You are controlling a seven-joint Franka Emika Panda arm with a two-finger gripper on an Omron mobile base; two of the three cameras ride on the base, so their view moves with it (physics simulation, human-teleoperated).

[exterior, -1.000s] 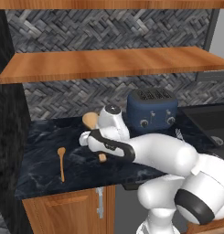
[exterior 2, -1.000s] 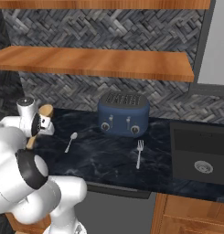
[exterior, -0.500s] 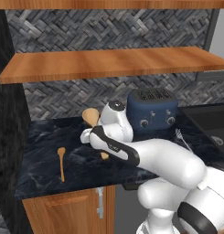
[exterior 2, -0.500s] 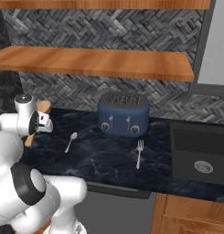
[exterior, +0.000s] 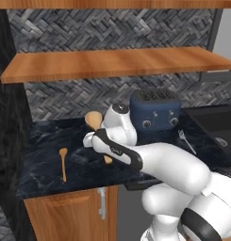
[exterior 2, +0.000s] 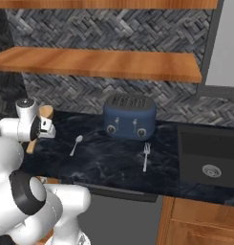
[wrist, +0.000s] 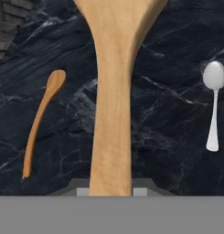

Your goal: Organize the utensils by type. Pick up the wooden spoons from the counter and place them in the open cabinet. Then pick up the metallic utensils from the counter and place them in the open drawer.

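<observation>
Holding lg wooden spoon clamped btwn fingers, above counter | risk: grip at mid-handle, spoon may pivot/slip en route to cabinet

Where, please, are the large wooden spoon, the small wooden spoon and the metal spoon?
large wooden spoon (wrist: 112, 114), hand view, on its handle.
small wooden spoon (wrist: 38, 119), hand view, on its thin handle.
metal spoon (wrist: 215, 75), hand view, on its bowl.

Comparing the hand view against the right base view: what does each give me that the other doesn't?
Hand view alone: the small wooden spoon lying on the counter. Right base view alone: the blue toaster, the fork, the sink and the wooden shelf. Both: the large wooden spoon held in the gripper, and the silver spoon.
</observation>
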